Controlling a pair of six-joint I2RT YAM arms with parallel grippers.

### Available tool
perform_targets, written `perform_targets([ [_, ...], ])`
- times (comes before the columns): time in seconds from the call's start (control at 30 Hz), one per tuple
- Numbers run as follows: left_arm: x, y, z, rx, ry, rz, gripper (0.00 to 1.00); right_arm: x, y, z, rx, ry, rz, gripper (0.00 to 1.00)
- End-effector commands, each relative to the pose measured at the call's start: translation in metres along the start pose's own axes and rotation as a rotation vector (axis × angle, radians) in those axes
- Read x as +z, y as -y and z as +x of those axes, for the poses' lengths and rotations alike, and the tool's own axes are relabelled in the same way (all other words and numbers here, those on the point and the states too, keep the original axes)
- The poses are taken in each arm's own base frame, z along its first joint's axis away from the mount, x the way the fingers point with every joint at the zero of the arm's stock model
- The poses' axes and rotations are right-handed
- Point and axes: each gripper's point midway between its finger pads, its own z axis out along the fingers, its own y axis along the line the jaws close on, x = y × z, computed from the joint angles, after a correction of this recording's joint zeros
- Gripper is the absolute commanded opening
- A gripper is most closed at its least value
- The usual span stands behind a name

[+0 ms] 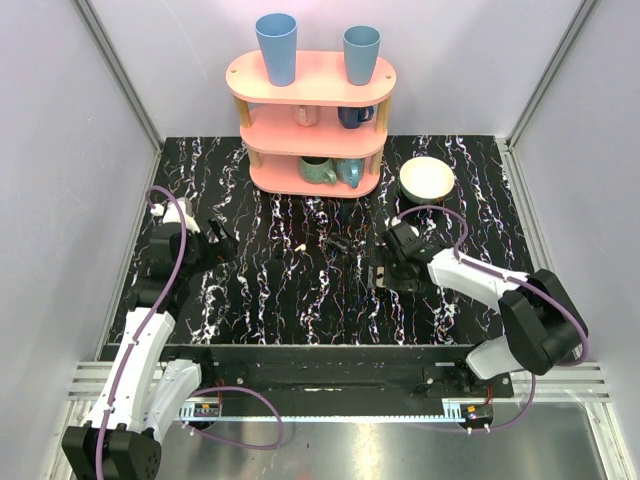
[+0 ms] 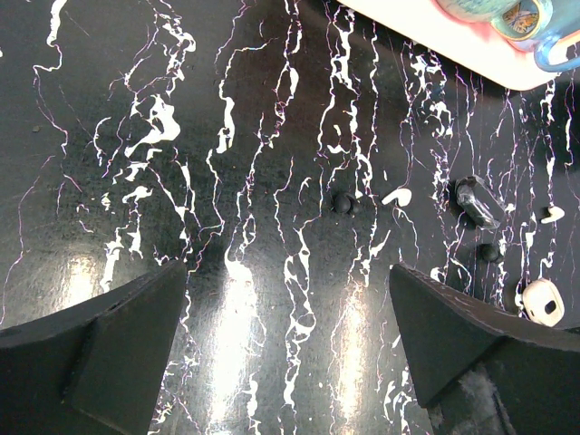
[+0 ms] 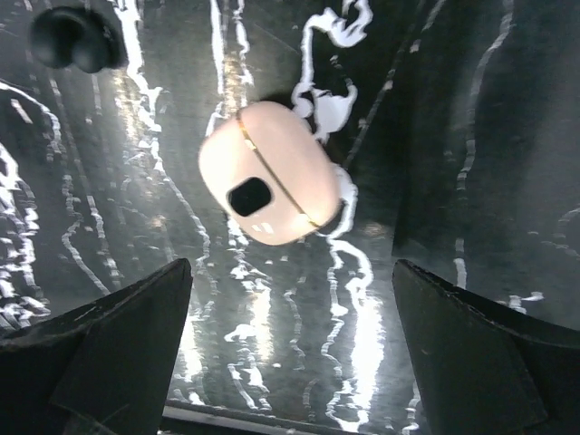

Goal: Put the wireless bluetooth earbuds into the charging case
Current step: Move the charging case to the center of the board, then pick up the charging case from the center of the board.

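The black two-finger left tool (image 1: 217,240) hung at about 9 o'clock over the black, white-veined marbled surface (image 1: 250,300). Its fingers were spread wide and held nothing, and in its wrist view only bare marble lay in the gap.

In that view, at 1 o'clock of the gap, sat a small black round piece (image 2: 343,203). Touching or just beside it, at its 3 o'clock, a tiny off-white bean-shaped wireless earbud (image 2: 396,196) lay loose on the surface. Further toward 3 o'clock lay a dark, partly clear lump (image 2: 478,201) that I could not identify. A second earbud (image 2: 553,215), equally small and pale, lay near the lump's 3 o'clock.

In the top view, a pink three-tier oval shelf (image 1: 310,75) stood at 12 o'clock, with two blue tumblers (image 1: 276,48) on its top tier.

The small cream-white rounded plastic charging case (image 3: 281,163) lay on the surface just right of centre, well apart from the first earbud. It showed a thin seam line and a small dark rounded-square mark.

The case sat at 12 o'clock of the black two-finger right tool (image 3: 292,267), ahead of the fingertips and untouched. That tool's fingers stood wide apart and gripped nothing.

A round cream bowl (image 1: 427,180) sat at 2 o'clock, just right of the shelf.
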Motion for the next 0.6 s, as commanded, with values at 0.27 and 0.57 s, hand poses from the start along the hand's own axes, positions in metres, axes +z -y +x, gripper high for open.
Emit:
perform_targets([
  [0.27, -0.002, 0.009, -0.013, 0.016, 0.025, 0.033, 0.99, -0.006, 0.013, -0.054, -0.399, 0.106, 0.152, 0.97],
  [0.57, -0.001, 0.009, -0.013, 0.016, 0.022, 0.033, 0.99, 0.010, 0.000, -0.043, -0.472, 0.011, 0.088, 0.82],
])
